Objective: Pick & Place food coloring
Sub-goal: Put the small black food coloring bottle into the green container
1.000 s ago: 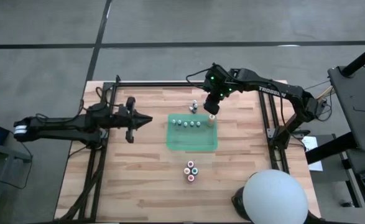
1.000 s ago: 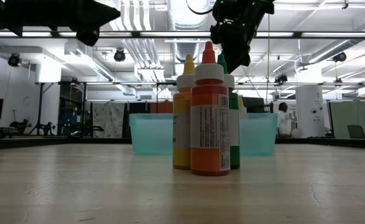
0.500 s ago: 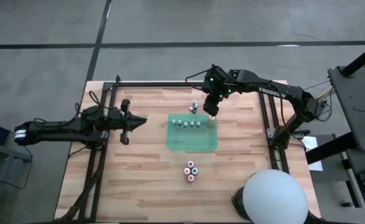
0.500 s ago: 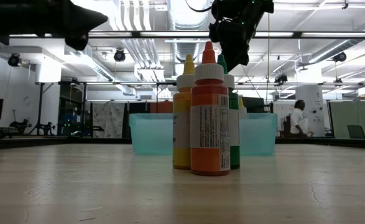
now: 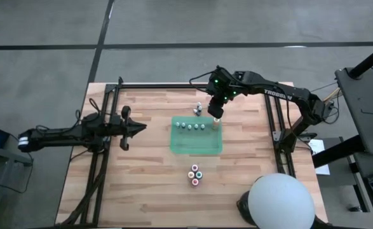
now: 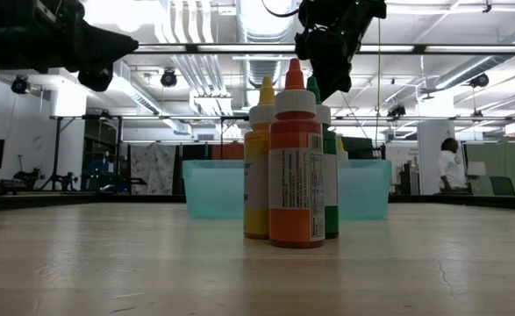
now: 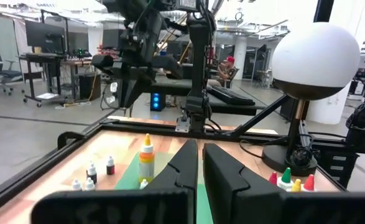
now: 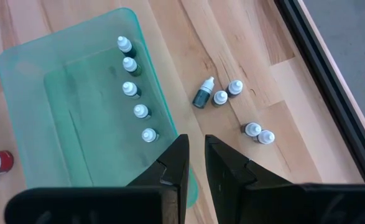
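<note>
A green tray (image 5: 196, 141) holds a row of tiny pale-capped bottles (image 5: 192, 126), which also show in the right wrist view (image 8: 134, 88). A taller yellow-orange bottle (image 5: 217, 123) stands upright at the row's right end (image 7: 146, 159). My right gripper (image 5: 217, 114) hovers just above it, open by a narrow gap (image 8: 196, 157), nothing between the fingers. More tiny bottles (image 8: 220, 97) lie on the wood beyond the tray. A cluster of colour-topped bottles (image 5: 195, 175) stands near the front edge. My left gripper (image 5: 140, 127) is shut and holds nothing, left of the tray.
A white globe lamp (image 5: 280, 202) stands at the front right corner. Black frame rails (image 5: 277, 127) run along the table's left and right sides. Bare wood lies between the left gripper and the tray. A person (image 6: 451, 167) walks in the room beyond.
My left gripper has drawn back toward the table's left edge and sunk lower, staying shut. My right gripper and all the bottles have kept still.
</note>
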`<state>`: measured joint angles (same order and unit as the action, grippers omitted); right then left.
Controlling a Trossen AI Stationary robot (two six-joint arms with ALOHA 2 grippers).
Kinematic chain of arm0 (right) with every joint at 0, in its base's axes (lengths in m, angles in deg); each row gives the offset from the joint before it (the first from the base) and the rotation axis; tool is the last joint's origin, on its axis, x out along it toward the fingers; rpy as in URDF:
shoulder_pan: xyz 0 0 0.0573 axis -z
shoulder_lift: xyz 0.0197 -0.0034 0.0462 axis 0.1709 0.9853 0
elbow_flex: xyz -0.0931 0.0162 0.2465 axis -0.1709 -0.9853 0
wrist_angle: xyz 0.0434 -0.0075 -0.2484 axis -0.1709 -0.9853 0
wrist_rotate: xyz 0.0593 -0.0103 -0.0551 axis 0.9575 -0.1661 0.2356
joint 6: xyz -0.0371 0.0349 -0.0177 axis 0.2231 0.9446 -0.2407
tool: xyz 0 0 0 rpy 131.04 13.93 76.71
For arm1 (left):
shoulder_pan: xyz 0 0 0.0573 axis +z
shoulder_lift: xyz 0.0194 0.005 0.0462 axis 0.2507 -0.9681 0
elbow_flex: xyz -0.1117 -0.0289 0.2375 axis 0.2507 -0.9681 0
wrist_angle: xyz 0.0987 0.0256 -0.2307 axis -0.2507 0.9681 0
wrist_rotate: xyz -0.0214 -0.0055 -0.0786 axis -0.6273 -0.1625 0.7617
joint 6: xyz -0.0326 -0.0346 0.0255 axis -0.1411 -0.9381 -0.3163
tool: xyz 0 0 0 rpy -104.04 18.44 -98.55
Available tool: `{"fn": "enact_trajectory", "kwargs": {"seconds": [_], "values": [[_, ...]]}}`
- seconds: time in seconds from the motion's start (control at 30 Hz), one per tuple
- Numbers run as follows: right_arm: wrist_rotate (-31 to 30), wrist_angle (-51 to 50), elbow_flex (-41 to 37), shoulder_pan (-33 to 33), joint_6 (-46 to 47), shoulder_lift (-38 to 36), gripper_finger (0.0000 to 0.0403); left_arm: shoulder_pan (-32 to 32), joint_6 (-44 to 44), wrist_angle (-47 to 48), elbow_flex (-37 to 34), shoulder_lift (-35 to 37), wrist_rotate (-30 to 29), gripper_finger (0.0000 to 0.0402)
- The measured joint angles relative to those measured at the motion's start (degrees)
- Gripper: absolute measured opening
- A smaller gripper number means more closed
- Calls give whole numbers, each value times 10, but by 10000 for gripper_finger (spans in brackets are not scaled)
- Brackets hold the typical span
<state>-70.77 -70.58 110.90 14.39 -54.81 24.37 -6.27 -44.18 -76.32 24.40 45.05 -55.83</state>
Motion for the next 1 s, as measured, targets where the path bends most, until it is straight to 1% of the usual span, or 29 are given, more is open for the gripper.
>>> {"fn": "enact_trajectory", "kwargs": {"seconds": [0.23,0.47,0.7,0.87,1.0], "values": [[0,0,0,0,0,0,43,0,3,4,-23,5,-1,0],[0,0,0,0,0,0,43,0,7,34,-24,6,-3,0],[0,0,0,0,-2,0,43,0,19,64,-24,6,-54,0],[0,0,0,0,-2,0,43,0,31,64,-24,6,-53,0],[0,0,0,0,-3,0,43,0,11,65,-24,6,-42,0]]}}
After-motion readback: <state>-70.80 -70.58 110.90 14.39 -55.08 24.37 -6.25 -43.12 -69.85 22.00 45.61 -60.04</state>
